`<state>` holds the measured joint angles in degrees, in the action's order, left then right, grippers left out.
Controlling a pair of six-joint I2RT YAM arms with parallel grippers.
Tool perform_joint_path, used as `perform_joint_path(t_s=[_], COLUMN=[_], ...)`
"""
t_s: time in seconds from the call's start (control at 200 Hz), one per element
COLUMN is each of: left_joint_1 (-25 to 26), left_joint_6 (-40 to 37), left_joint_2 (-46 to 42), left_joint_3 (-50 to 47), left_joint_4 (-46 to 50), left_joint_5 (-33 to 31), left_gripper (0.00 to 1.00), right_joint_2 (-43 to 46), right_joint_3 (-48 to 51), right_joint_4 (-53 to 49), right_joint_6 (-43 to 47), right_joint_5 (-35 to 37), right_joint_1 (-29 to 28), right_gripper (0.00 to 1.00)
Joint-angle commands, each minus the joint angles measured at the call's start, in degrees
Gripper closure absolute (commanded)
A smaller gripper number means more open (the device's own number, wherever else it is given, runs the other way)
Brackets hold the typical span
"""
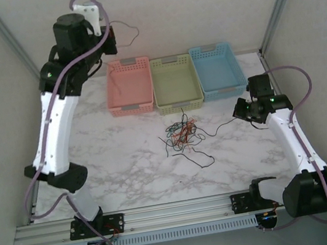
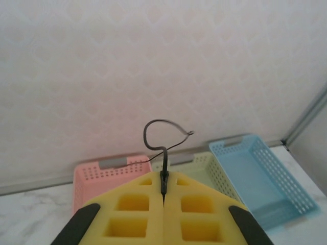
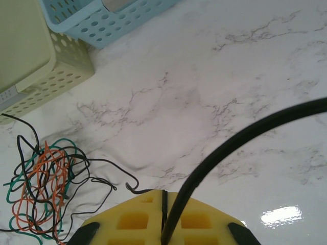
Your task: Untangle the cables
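Left fingers [image 2: 127,209], pressed together on a black cable [image 2: 153,127], should lower toward the pink basket [image 2: 87,178] below them before parting. Right fingers [image 3: 133,222] pinch a second black cable [image 3: 230,148].

Tangled black, orange, green cables [image 1: 181,135] on table [image 1: 127,165]
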<state>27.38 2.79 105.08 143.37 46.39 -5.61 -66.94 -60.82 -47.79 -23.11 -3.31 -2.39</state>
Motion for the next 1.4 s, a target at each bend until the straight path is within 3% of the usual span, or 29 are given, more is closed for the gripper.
perform_joint_path(t_s=[0.0, 0.34, 0.846, 1.001, 1.101, 1.236, 1.397], left_joint_1=[-2.66, -7.20, -7.69, -8.20, -8.69, -8.74, -9.00], left_joint_6=[1.54, 5.85, 11.53, 12.75, 13.33, 13.14, 13.46], left_joint_2=[4.97, 21.27, 19.91, 23.80, 26.29, 29.57, 28.31], left_joint_3=[2.15, 5.58, -24.12, -22.46, -19.88, -15.85, -17.32], left_joint_4=[-7.02, -5.28, -15.76, -13.34, -11.15, -4.28, -2.49], left_joint_5=[1.40, 4.96, 10.22, 10.87, 11.54, 11.28, 14.63], left_gripper=[1.00, 1.00, 1.00, 0.94, 0.80, 0.75, 0.61], right_joint_2=[1.58, 1.67, 1.68, 2.27, 2.02, 2.01, 1.94], right_joint_3=[0.69, 0.32, 1.48, 1.14, 0.72, 0.37, 0.52], right_joint_4=[-0.35, -0.86, 0.15, -0.27, -0.51, -0.76, -0.57], right_joint_6=[0.47, 0.87, 0.67, 0.88, 0.83, 0.95, 0.94], right_joint_5=[-1.09, -1.03, -1.86, -1.86, -1.88, -2.00, -2.16], right_joint_1=[-0.15, -0.15, -0.15, -0.15, -0.16, -0.13, -0.16], right_gripper=[1.00, 1.00, 1.00, 1.00, 1.00, 1.00, 1.00])
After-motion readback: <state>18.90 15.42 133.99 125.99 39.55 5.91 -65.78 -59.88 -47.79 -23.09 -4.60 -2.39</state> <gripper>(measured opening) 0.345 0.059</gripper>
